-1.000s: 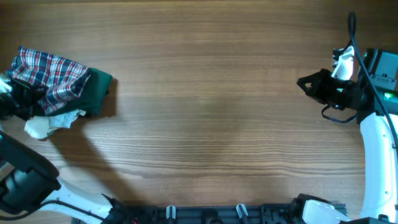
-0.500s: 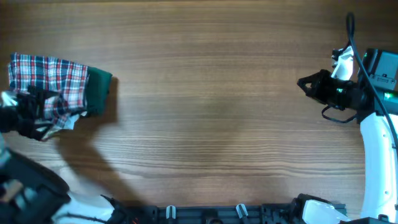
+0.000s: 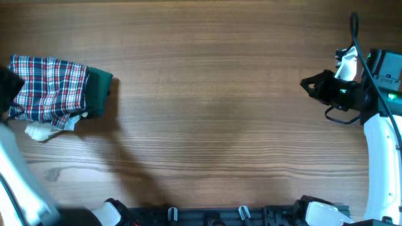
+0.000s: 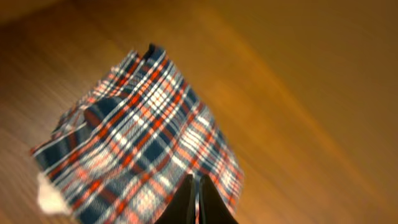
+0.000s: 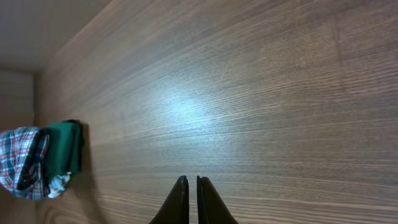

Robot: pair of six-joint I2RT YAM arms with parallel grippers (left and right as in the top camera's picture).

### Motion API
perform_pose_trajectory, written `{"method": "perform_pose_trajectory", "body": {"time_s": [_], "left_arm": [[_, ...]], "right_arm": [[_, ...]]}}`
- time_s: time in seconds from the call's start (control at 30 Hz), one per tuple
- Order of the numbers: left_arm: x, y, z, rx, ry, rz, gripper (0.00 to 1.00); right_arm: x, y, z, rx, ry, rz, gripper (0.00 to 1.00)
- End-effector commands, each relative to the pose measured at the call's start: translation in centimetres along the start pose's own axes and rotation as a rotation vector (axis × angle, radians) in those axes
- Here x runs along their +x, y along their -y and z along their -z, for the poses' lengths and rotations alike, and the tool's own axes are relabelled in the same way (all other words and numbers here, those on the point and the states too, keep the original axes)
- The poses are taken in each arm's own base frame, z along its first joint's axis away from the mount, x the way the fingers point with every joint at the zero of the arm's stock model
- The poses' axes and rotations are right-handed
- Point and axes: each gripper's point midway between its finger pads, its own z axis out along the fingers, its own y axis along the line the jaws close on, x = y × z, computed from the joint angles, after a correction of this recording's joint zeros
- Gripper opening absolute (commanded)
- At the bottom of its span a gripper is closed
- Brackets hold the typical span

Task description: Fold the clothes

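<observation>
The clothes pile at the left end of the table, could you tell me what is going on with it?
A two-arm robot is folding clothes. A plaid garment lies folded at the left end of the table, overlapping a green garment, with a bit of white cloth poking out at the near edge. The left arm is over the pile, its jaws shut and apparently holding nothing, though that view is blurred. The right arm sits at the far right, jaws shut over bare table.

At the table's (image 3: 213, 125) left edge the checked garment (image 3: 49, 88) overlaps the plain garment (image 3: 100, 93) to its right, with a crumpled scrap (image 3: 39, 130) at its near side. The right hand (image 3: 304, 82) sits far right.
</observation>
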Motion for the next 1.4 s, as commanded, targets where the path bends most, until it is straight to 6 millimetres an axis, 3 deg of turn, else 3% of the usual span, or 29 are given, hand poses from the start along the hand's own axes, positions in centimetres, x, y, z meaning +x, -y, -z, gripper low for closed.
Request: {"method": "perform_pose_trajectory", "body": {"time_s": [0.0,0.1,0.2,0.27,0.33,0.4,0.47,0.53,0.6,0.63,0.77,0.8,0.87,0.9,1.07,1.3,1.37], "left_arm": [[4.7,-2.4,-9.2,-0.119,-0.203,-0.037,0.04],[10.2,-4.3,-14.8,-0.16,-0.389,-0.027,0.04],[14.2,-5.4,-17.4,-0.184,-0.51,-0.047,0.04],[13.8,-4.7,-17.0,-0.177,-0.5,-0.06,0.05],[12.2,-3.5,-15.8,-0.16,-0.462,-0.074,0.13],[9.8,-1.1,-13.1,-0.109,-0.407,-0.113,0.23],[7.9,2.7,-9.4,-0.004,-0.365,-0.176,0.34],[7.2,8.4,-3.9,0.171,-0.324,-0.313,0.4],[8.3,12.5,0.4,0.276,-0.294,-0.468,0.44],[9.8,14.5,3.4,0.313,-0.275,-0.596,0.43],[12.2,17.0,10.1,0.276,-0.164,-0.793,0.47],[12.6,17.7,13.6,0.275,-0.08,-0.83,0.95],[12.8,18.2,16.9,0.314,0.003,-0.86,1.0],[12.9,18.3,18.1,0.34,0.028,-0.867,1.0],[12.8,17.6,21.2,0.393,0.087,-0.864,1.0],[12.7,17.3,21.7,0.399,0.098,-0.86,1.0],[12.7,17.3,21.7,0.399,0.098,-0.86,1.0]], "right_arm": [[0.2,0.2,-0.3,0.007,-0.015,-0.041,0.06],[0.4,0.2,-0.3,0.009,-0.023,-0.066,0.06],[0.7,0.3,-0.2,0.012,-0.033,-0.062,0.07],[0.5,0.4,-0.2,0.021,-0.023,-0.017,0.08],[-0.1,0.3,-0.2,0.015,-0.001,0.034,0.09],[-1.0,-1.1,0.3,-0.04,0.045,0.144,0.1],[-1.8,-3.4,1.4,-0.13,0.11,0.294,0.11],[-3.2,-6.1,3.6,-0.195,0.228,0.437,0.11],[-3.9,-8.1,5.6,-0.23,0.318,0.536,0.11],[-4.0,-9.4,7.4,-0.243,0.383,0.59,0.1],[-2.9,-11.8,11.2,-0.247,0.491,0.682,0.13],[-2.1,-12.7,12.9,-0.249,0.533,0.714,0.25],[-1.4,-13.4,14.2,-0.251,0.568,0.741,0.7],[-1.1,-13.7,14.7,-0.251,0.58,0.75,1.0],[-0.7,-13.5,14.5,-0.251,0.562,0.736,1.0],[-0.8,-12.6,13.1,-0.273,0.49,0.594,0.99],[-1.0,-12.3,12.7,-0.306,0.453,0.431,0.99]]}}
